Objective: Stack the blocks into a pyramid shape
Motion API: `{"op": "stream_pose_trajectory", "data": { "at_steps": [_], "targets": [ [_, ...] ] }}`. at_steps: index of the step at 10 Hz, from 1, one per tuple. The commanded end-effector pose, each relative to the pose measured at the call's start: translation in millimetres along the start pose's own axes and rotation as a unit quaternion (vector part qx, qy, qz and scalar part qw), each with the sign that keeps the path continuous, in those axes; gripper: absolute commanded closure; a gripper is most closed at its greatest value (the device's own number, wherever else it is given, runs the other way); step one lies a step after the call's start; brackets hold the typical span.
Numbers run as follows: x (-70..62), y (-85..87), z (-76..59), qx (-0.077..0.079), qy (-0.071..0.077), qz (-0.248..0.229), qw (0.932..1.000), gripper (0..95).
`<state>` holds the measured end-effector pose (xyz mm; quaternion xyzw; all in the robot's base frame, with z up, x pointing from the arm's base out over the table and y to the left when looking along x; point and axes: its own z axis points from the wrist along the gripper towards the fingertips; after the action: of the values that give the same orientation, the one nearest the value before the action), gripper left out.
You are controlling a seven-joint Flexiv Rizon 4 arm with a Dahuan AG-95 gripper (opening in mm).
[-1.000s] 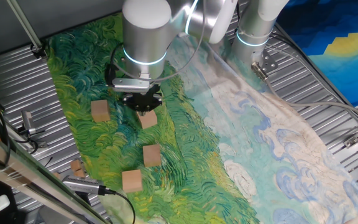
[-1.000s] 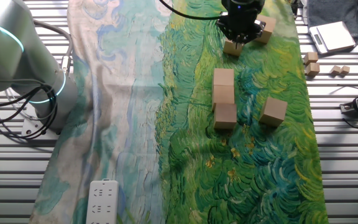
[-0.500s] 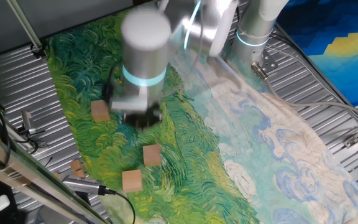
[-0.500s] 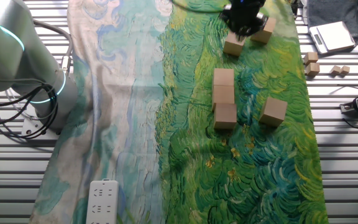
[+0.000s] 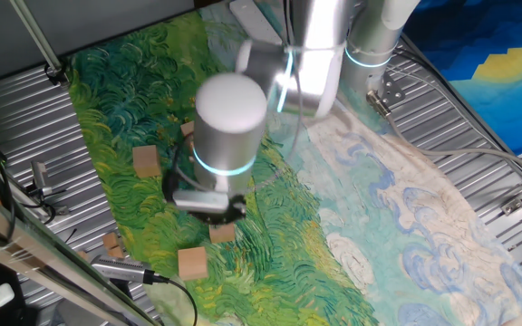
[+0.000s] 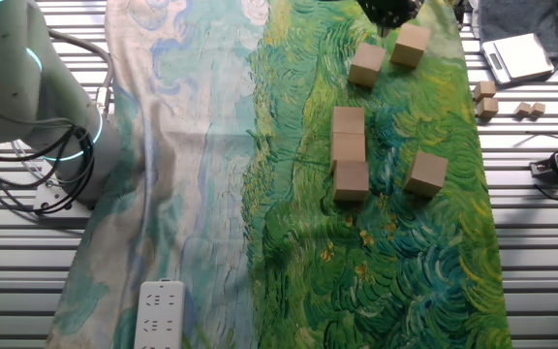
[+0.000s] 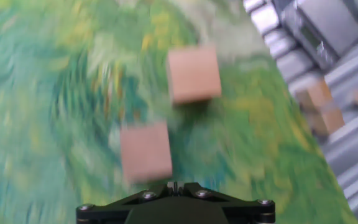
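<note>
Six tan wooden blocks lie on the green painted cloth (image 6: 298, 271). Three of them (image 6: 350, 147) touch in a line; whether they lie flat or stand stacked I cannot tell. One block (image 6: 425, 173) sits alone to their right. Two more, the near block (image 6: 366, 64) (image 7: 146, 151) and the far block (image 6: 411, 45) (image 7: 194, 73), lie apart at the top. My gripper (image 6: 387, 10) (image 7: 174, 185) hangs above these two, shut and empty. In the one fixed view my gripper (image 5: 211, 208) and arm hide some of the blocks; four blocks (image 5: 147, 161) (image 5: 192, 263) show, some only in part.
Small tan scraps (image 6: 483, 99) (image 7: 319, 96) lie on the metal slats (image 6: 541, 242) beside the cloth. A grey scale (image 6: 517, 56) sits at the far right. A white power strip (image 6: 161, 315) lies at the cloth's near end. The robot base (image 6: 27, 107) stands left.
The gripper has moved across and come down a little, still shut. The near block stays on the cloth where it was. The other blocks have not moved.
</note>
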<state>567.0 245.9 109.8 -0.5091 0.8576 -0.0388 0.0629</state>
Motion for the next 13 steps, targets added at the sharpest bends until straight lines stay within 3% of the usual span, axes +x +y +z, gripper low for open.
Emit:
{"op": "stream_pose_trajectory", "data": {
  "at_steps": [1,3,7,13],
  "targets": [
    [0.1,0.5,4.2,0.016,-0.015,-0.065,0.9977,0.0],
    [1.9,-1.4,15.9,0.016,-0.017,-0.073,0.9970,0.0],
    [9.6,3.7,28.5,0.000,-0.025,-0.073,0.9970,0.0],
    [22.6,15.3,41.4,0.007,-0.028,-0.078,0.9966,0.0]
  ]
}}
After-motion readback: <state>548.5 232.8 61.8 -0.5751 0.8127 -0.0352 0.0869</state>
